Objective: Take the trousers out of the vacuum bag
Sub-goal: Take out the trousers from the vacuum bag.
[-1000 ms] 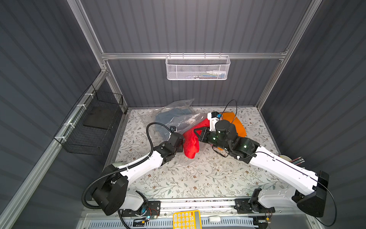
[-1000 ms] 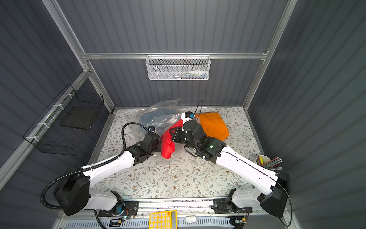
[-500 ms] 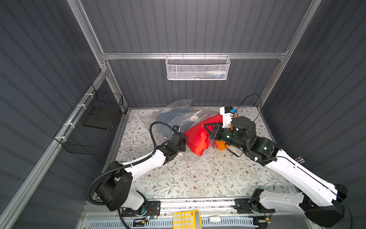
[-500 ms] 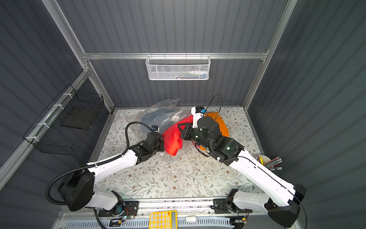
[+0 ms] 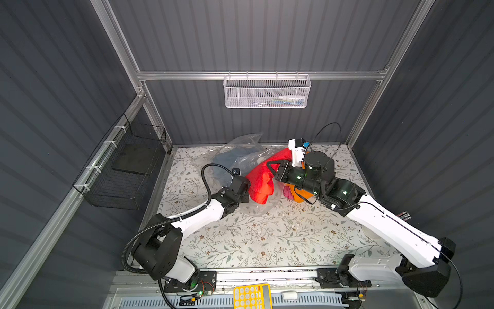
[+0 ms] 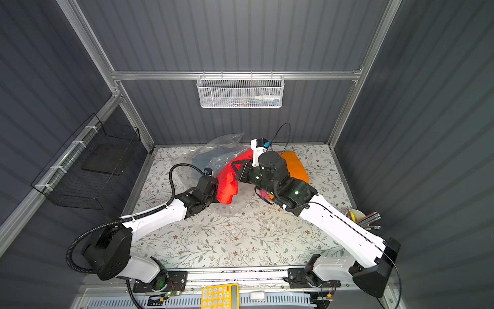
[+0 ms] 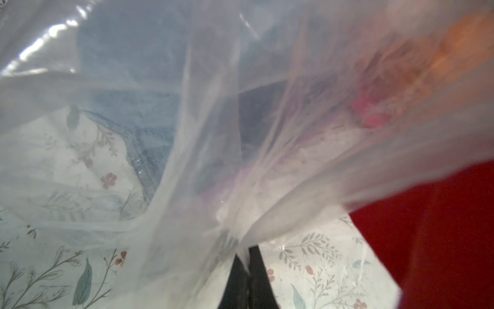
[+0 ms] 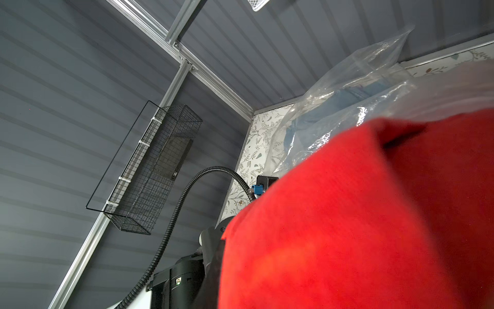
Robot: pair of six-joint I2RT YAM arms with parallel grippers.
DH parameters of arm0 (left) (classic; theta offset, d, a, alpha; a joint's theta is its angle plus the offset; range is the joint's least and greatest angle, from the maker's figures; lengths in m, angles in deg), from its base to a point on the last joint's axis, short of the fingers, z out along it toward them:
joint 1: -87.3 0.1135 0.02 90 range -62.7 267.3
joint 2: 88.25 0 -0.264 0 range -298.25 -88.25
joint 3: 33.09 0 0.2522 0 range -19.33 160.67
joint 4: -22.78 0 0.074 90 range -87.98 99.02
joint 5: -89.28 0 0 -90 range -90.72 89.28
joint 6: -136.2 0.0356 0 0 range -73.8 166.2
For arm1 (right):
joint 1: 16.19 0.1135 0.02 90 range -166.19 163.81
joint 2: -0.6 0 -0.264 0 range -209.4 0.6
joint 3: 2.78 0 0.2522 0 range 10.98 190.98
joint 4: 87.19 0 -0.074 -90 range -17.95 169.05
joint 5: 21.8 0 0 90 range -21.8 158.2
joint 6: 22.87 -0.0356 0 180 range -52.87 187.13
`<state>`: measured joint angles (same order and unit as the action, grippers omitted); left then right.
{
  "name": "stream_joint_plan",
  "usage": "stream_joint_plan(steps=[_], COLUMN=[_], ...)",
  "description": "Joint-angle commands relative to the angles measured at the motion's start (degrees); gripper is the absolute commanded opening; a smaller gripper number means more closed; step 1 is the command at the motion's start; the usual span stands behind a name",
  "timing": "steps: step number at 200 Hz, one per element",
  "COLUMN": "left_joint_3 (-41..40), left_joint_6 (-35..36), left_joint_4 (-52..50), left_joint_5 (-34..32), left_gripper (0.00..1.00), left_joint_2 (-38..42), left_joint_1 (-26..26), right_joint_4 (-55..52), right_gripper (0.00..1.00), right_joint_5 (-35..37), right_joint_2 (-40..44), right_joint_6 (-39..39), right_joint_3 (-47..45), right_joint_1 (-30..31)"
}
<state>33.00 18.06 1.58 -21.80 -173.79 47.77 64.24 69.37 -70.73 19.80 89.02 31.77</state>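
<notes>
Red trousers [image 5: 260, 184] hang crumpled above the table [image 5: 267, 235] beside the clear crinkly bag [image 5: 240, 145], pinched tight in the right end effector [image 5: 275, 172], while the left end effector [image 7: 248, 270] grips the bag's plastic.

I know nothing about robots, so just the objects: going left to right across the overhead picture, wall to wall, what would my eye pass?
In a top view: black wire basket on the wall → light blue denim trousers → red trousers → orange trousers → pale cup holding pencils.
</notes>
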Motion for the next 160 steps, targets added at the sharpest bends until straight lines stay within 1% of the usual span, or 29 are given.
stream_joint_plan(steps=[1, 31, 48, 51, 61, 83, 127, 160], left_joint_3=[1.04, 1.59, 2.69, 2.93, 3.6, 5.1, 7.0, 8.21], left_joint_6=[-0.25, 0.14, 0.75, 0.87, 1.22, 2.01, 3.34, 3.53], left_joint_4=[-3.37, -3.69, -4.37, -4.41, -4.79, -5.52, -6.37, -6.87], left_joint_5=[1.37, 3.06, 4.05, 4.11, 4.52, 5.06, 5.5, 5.93], left_gripper=[0.0, 0.0, 0.0, 0.0, 0.0, 0.0, 0.0, 0.0], left_joint_2=[-1.98, -3.16, -3.91, -4.0, -4.26, -4.7, -5.33, -6.9], left_joint_1=[1.29, 3.18, 4.08, 4.25, 4.77, 5.83, 7.52, 7.64], right_joint_4=[14.44, 12.18, 11.85, 11.81, 11.95, 12.18, 10.42, 12.07], right_gripper=[0.0, 0.0, 0.0, 0.0, 0.0, 0.0, 0.0, 0.0], right_joint_5=[-2.96, -0.98, -0.14, -0.1, -0.07, -0.05, 3.67, 3.54], right_joint_2=[3.96, 6.28, 6.88, 8.47, 9.54, 11.39, 17.75, 20.09], right_joint_6=[2.16, 5.28, 6.08, 6.11, 5.9, 4.65, 2.49, 0.41], right_joint_3=[7.3, 8.79, 7.96, 7.68, 6.52, 2.0, -8.29, -12.27], right_joint_1=[0.38, 0.37, 0.37, 0.37, 0.37, 0.37, 0.29, 0.29])
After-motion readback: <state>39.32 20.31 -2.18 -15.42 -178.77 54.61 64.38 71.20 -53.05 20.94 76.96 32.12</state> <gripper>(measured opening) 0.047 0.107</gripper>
